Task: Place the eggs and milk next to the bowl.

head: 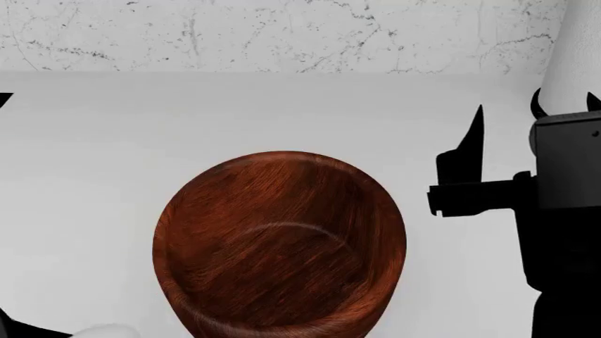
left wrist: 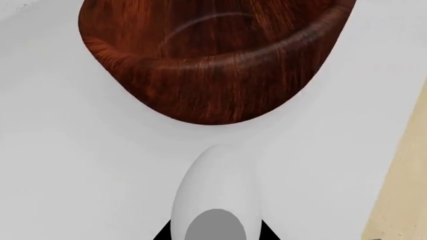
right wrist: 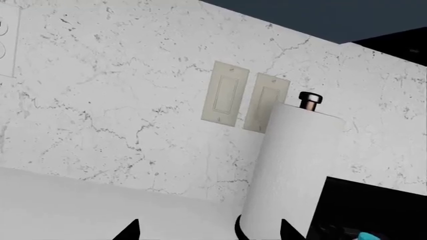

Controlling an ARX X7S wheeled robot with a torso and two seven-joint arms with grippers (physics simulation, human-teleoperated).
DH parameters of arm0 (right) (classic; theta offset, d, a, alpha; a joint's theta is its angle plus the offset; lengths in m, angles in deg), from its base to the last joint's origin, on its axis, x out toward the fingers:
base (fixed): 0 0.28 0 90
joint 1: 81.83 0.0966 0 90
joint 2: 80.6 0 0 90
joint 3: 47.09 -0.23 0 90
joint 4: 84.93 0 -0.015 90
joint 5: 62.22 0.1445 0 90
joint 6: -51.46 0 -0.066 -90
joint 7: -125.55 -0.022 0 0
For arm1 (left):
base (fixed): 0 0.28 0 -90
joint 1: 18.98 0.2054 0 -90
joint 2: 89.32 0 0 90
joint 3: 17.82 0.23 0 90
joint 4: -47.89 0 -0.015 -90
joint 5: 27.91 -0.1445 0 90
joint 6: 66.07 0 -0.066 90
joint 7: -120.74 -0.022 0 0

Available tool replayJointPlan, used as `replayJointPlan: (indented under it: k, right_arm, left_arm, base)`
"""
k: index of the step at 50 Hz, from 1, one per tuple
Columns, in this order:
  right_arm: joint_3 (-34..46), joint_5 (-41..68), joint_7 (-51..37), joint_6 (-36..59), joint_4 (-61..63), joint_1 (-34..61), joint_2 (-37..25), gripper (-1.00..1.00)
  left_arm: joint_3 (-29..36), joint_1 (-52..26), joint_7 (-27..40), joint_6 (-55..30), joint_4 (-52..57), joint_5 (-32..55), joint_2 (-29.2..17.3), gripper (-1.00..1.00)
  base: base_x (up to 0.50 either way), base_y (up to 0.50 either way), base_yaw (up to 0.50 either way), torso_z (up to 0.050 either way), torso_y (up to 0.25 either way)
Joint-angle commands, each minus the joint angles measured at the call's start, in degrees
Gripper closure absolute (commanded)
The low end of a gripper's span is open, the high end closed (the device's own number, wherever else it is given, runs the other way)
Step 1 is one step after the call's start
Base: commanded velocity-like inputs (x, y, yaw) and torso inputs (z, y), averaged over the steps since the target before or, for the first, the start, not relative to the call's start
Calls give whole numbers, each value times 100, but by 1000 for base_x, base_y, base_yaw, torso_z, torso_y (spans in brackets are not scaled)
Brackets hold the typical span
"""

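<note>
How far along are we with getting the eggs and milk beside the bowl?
Done: nothing visibly rests beside the bowl yet. In hand: the left gripper appears to hold a white egg in its jaws, close to the bowl's wall. Left: set it down, then fetch the other egg, not in view, and the milk, perhaps the teal bit at the right wrist view's edge. The right gripper is open, empty.

**Materials and finishes**

Reddish-brown wood with visible grain and slight sheen: bowl [head: 279, 246]. Smooth matt white: countertop [head: 94, 141]. White marble with grey veining: wall [right wrist: 120, 100]. Matt white roll [right wrist: 290, 170], glossy metal knob: tall cylinder. Smooth pale shell: egg [left wrist: 215, 192].
</note>
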Motion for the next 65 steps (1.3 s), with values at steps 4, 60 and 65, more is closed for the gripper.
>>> replayJointPlan:
  k: [4, 60, 65]
  right_arm:
    - [-29, 23, -13, -26, 14, -49, -11, -100]
    - [-101, 89, -84, -53, 19, -127, -53, -100]
    - [-122, 93, -88, -84, 14, -168, -58, -100]
  left_arm:
    - [178, -72, 25, -47, 141, 102, 68, 100]
    - [1451, -619, -382, 330, -571, -798, 575, 100]
    - [1516, -630, -393, 334, -589, -818, 611, 100]
  base:
    - [0, 0, 0, 0, 0]
    - [0, 0, 0, 0, 0]
    - [0, 0, 0, 0, 0]
